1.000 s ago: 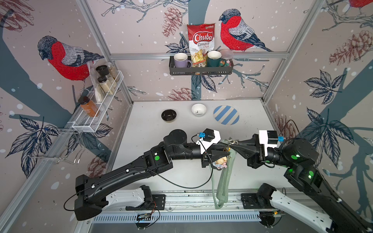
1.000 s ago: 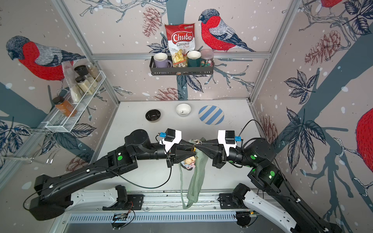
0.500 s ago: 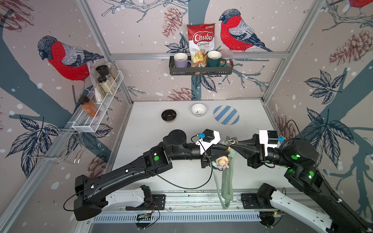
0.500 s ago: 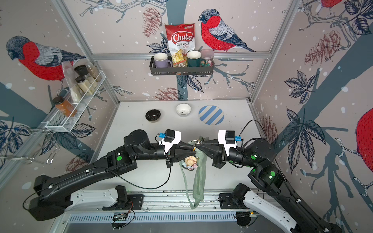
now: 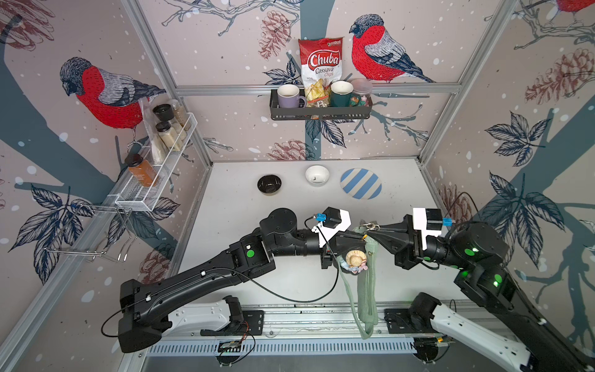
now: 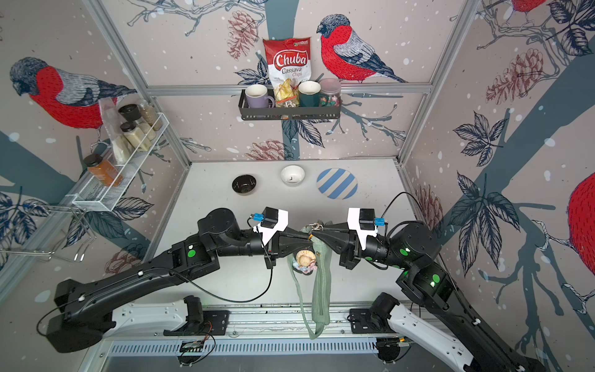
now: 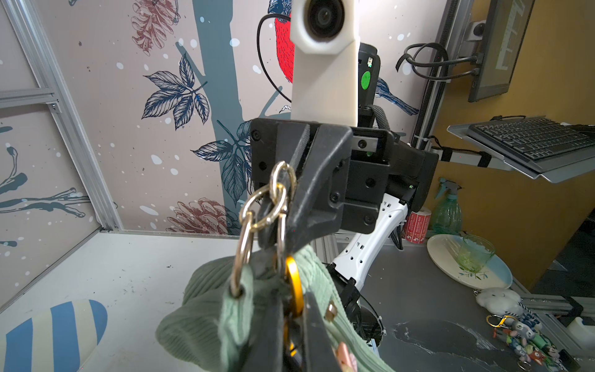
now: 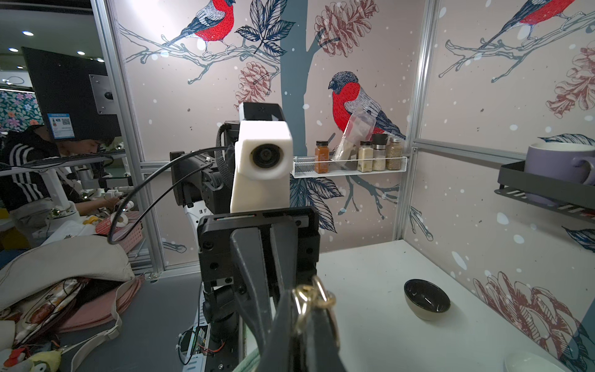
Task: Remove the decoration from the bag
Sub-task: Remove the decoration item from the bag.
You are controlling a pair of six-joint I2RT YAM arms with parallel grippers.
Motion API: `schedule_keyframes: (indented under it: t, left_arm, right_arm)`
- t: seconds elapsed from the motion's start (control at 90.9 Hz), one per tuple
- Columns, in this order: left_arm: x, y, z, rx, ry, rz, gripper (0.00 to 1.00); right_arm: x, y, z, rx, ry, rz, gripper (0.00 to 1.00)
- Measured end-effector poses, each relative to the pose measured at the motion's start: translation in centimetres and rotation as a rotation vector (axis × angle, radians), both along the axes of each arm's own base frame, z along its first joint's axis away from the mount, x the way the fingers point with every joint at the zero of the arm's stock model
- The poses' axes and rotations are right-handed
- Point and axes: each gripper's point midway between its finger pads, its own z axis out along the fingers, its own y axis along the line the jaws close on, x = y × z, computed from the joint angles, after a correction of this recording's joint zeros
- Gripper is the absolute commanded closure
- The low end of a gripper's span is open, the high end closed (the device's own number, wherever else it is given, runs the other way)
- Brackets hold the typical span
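The decoration (image 5: 354,260), a small charm with a round tan top and pastel blue-pink trim, hangs just under the left gripper (image 5: 360,237) and against the upper part of the bag (image 5: 367,296), over the front middle of the table (image 5: 244,225). In the left wrist view its orange-gold clasp (image 7: 293,283) sits between the left gripper's 2 black fingers (image 7: 317,331), which stand only a narrow gap apart and appear to pinch it. The sage-green bag is held up in the air between the 2 arms, drooping in a long narrow fold, with its thin strap (image 5: 349,296) looping down beside it; whether its lower end touches anything cannot be told. At its top corner a chain of gold rings (image 7: 267,206) runs from the fabric into the right gripper (image 5: 370,230), whose jaws are closed tight on those rings, as the right wrist view also shows (image 8: 314,298). The 2 grippers meet nearly tip to tip in both top views. Well behind them, near the back wall, stand a black bowl (image 5: 269,184), a white bowl (image 5: 317,175) and a blue-striped plate (image 5: 360,183) in a row. Above these a dark wall shelf (image 5: 320,113) carries 2 mugs and a red-white chips packet (image 5: 320,64).
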Motion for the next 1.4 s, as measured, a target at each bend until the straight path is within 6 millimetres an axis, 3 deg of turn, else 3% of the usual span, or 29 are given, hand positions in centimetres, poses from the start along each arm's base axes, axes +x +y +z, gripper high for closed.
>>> schedule_keyframes:
  t: [0.143, 0.561, 0.814, 1.144, 1.398]
  left_arm:
    - [-0.2, -0.2, -0.5, 0.012, 0.014, -0.018, 0.54]
    - [-0.7, -0.1, -0.6, 0.015, 0.039, -0.044, 0.55]
    - [-0.9, -0.1, -0.4, 0.008, 0.039, -0.054, 0.60]
    - [-1.3, -0.1, -0.4, 0.009, 0.036, -0.080, 0.86]
    - [-1.5, 0.0, -0.2, 0.001, 0.032, -0.088, 1.00]
  right_arm:
    - [-0.4, -0.4, 0.4, 0.015, -0.016, 0.004, 1.00]
    - [-0.7, -0.2, 0.0, 0.008, -0.015, 0.027, 1.00]
    - [-1.0, 0.0, -0.2, 0.008, -0.018, 0.054, 1.00]
    - [-1.2, 0.2, -0.3, 0.002, -0.019, 0.075, 1.00]
    - [-1.2, 0.2, -0.3, 0.003, -0.019, 0.074, 1.00]
